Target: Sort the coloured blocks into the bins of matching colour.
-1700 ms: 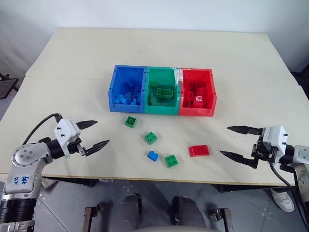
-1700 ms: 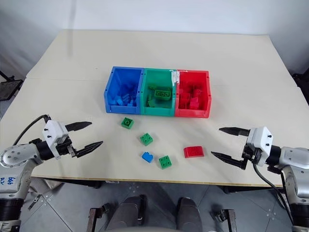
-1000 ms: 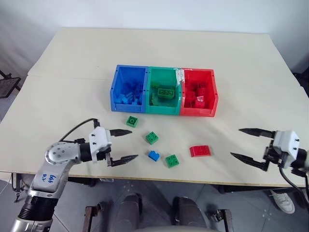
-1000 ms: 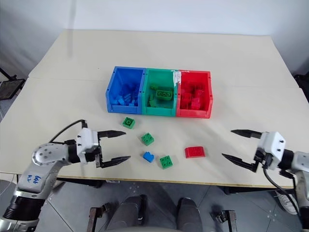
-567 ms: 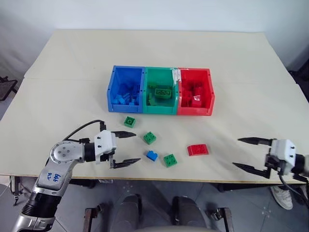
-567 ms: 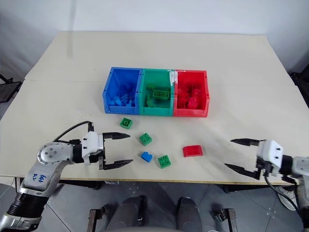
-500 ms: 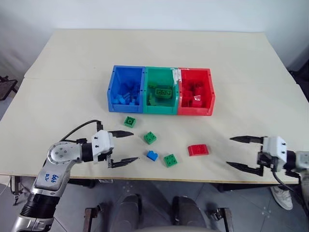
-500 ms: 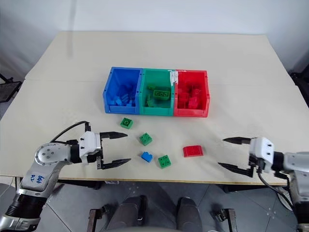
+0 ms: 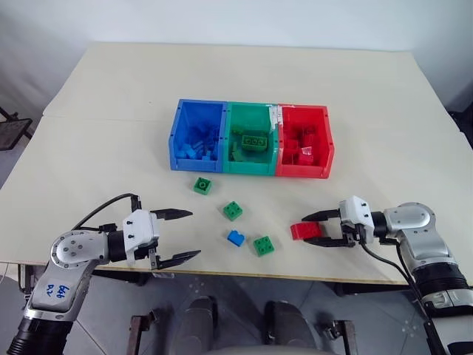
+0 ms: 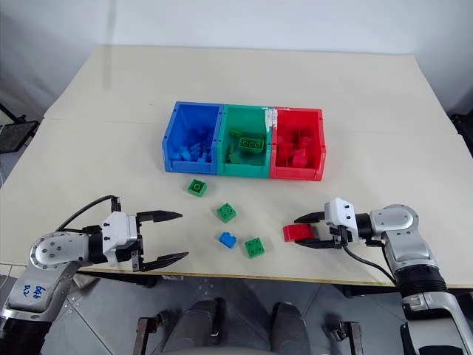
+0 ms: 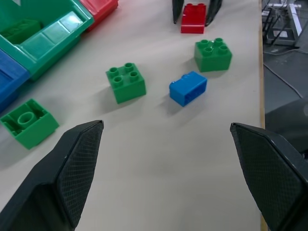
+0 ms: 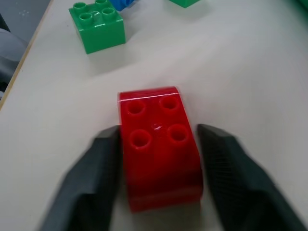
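Note:
Near the table's front edge lies the red block (image 9: 303,231), and my right gripper (image 9: 304,231) is closing on it, one finger on each side (image 12: 159,144). Three green blocks (image 9: 202,185) (image 9: 233,211) (image 9: 263,245) and a small blue block (image 9: 235,237) lie loose in front of the bins. The blue bin (image 9: 194,164), green bin (image 9: 250,167) and red bin (image 9: 303,171) stand joined in a row at mid table, each holding bricks of its own colour. My left gripper (image 9: 194,234) hangs open left of the blue block, holding nothing.
The table's front edge (image 9: 244,275) runs just below both grippers. Bare tabletop lies to the left, to the right and behind the bins.
My right gripper has swung left to the red block and is closing on it. The left gripper has moved right toward the blocks, then drawn back slightly to the left, and stays open.

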### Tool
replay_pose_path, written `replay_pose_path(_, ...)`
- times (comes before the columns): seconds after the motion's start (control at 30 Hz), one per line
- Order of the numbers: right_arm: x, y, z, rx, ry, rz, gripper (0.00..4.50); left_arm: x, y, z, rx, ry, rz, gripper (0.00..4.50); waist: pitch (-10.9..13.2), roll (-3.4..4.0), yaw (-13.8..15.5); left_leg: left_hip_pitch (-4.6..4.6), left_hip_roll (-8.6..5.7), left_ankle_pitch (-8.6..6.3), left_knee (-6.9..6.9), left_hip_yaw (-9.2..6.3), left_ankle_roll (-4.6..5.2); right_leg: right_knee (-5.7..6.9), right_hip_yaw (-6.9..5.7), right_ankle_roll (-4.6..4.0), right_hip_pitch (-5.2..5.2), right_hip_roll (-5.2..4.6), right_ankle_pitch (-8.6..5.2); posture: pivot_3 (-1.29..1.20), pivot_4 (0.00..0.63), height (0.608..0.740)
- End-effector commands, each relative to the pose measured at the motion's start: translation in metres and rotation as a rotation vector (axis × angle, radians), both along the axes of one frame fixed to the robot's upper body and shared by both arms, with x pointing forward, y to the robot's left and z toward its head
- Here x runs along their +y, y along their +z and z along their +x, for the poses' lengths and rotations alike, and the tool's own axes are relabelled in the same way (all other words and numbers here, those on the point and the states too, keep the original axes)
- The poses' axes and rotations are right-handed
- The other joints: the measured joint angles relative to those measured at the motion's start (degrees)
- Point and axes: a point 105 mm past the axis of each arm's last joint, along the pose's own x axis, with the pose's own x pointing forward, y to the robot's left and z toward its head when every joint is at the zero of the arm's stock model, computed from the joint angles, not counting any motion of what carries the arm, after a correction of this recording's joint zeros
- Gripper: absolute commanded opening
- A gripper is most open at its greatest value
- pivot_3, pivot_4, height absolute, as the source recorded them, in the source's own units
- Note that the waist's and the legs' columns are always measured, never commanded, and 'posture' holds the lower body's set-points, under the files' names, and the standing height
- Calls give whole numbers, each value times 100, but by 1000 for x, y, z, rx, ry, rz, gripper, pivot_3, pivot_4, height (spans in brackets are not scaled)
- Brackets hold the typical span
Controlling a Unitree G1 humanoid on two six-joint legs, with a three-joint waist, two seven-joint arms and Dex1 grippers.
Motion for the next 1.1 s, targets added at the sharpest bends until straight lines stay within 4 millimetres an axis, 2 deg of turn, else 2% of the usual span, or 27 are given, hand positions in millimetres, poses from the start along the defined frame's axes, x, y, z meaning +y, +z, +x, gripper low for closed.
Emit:
replay_pose_path(0.03, 5, 16, 4, -59, 27, 19, 1482, 1, 10, 0, -50, 21, -22, 4500, 1, 2, -1, 0, 0, 0, 0, 0, 0, 0, 0, 0, 0, 0, 0, 0, 150, 740)
replay_pose_path(0.1, 10, 32, 10, -91, 5, 63, 1486, 1, 11, 1, -53, 30, -26, 4500, 2, 4, -4, 0, 0, 0, 0, 0, 0, 2, 0, 0, -2, 0, 0, 0, 150, 740)
replay_pose_path(0.23, 16, 94, 45, -151, -188, 277, 1486, 7, 10, 4, -56, 86, -38, 4500, 12, 20, -103, 0, 3, 2, 0, 3, -3, 8, 4, 0, -7, 0, 0, 0, 150, 740)
replay_pose_path(0.33, 10, 111, 65, -185, -295, 315, 1486, 10, 10, 4, -48, 106, -42, 4500, 12, 20, -115, -1, 3, 1, -4, 0, -7, 9, 4, -1, -10, 2, 0, 0, 150, 740)
replay_pose_path(0.4, 10, 130, 97, -261, -447, 362, 1486, 11, 9, 3, -44, 122, -43, 4500, 11, 18, -79, -3, 3, -2, -8, -1, -5, 2, 2, -1, -9, 2, -1, 0, 150, 740)
replay_pose_path(0.47, 14, 135, 116, -299, -530, 363, 1486, 11, 9, 3, -46, 134, -50, 4500, 13, 19, -157, -21, -4, -9, 1, 26, 7, 8, 25, 7, -35, -4, 4, 0, 150, 740)
replay_pose_path(0.6, 18, 140, 132, -324, -609, 403, 1486, 11, 10, 4, -50, 144, -53, 4500, 13, 19, -159, -22, 3, -7, -11, 50, 4, 39, 44, 2, -71, -3, 2, 0, 150, 740)
replay_pose_path(0.63, 18, 141, 136, -333, -634, 405, 2201, 11, 10, 4, -51, 148, -55, 4500, 13, 19, -158, -23, 4, -7, -12, 51, 4, 42, 44, 3, -72, -2, 2, 0, 150, 740)
replay_pose_path(0.67, 17, 141, 138, -340, -650, 408, 2398, 11, 10, 5, -52, 150, -55, 4500, 13, 19, -160, -24, 4, -7, -12, 52, 5, 43, 45, 3, -72, -2, 2, 0, 150, 740)
replay_pose_path(0.77, 21, 141, 135, -339, -612, 414, 3430, 11, 10, 5, -54, 153, -58, 4500, 13, 19, -134, -28, 2, -9, -9, 57, 8, 41, 48, 4, -72, -3, 2, 0, 150, 740)
replay_pose_path(0.87, 18, 140, 122, -322, -536, 424, 4442, 11, 10, 5, -53, 156, -63, 4500, 13, 19, -146, -28, 3, -10, -9, 57, 10, 42, 49, 4, -72, -3, 3, 0, 150, 740)
replay_pose_path(0.97, 0, 137, 101, -319, -483, 435, 4476, 10, 11, 7, -42, 147, -88, 4500, 13, 19, -118, -28, 4, -10, -9, 58, 11, 43, 49, 4, -72, -3, 3, 0, 150, 740)
replay_pose_path(1.1, -27, 125, 56, -297, -390, 438, 4476, 5, 14, 14, -39, 108, -99, 4500, 13, 19, -27, -31, 1, -19, -1, 58, 23, 36, 48, 7, -66, -4, 4, 0, 150, 740)
